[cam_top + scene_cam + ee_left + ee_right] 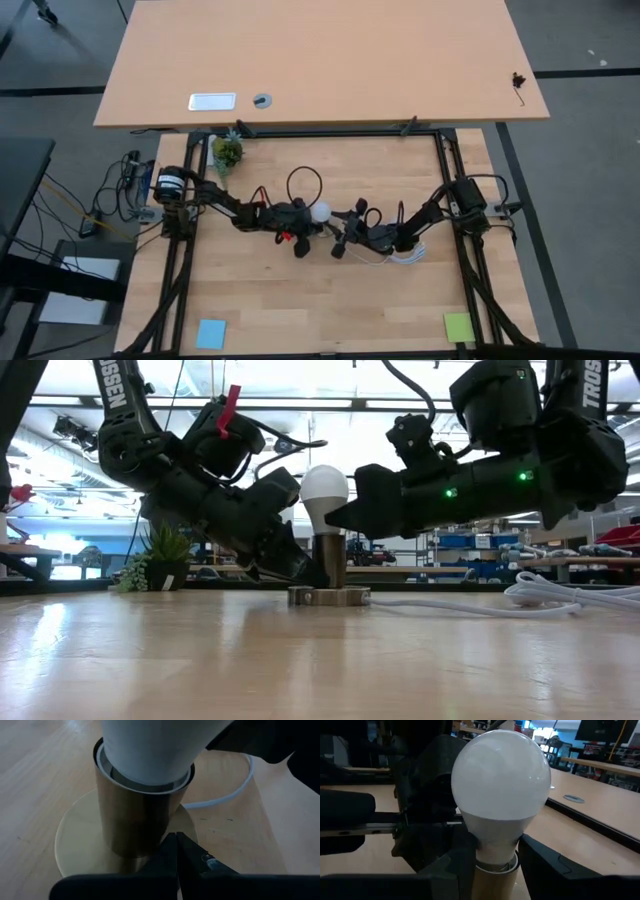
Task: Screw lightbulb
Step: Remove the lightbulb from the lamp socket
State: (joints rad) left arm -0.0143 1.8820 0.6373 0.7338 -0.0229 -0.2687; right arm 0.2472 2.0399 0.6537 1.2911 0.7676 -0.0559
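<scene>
Left gripper (300, 572): fingers clenched together, tips pressed low against the socket (329, 565), bracing it.

Lightbulb (324, 487): seated upright in that socket. Smooth matte white dome, narrowing neck; the socket is a brushed brass cylinder on a flat round disc.

Right gripper (495, 857): fingers flank the bulb's neck, seemingly gripping. Turn gently, axis vertical, avoiding cross-threading.

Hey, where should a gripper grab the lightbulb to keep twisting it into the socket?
Grip the lightbulb at its narrow neck just above the brass socket, coming in level from the side, as the right gripper does. The bulb stands upright, and its rounded head is wide and smooth, so fingers would likely slip there. The left gripper sits shut by the socket's base.
</scene>
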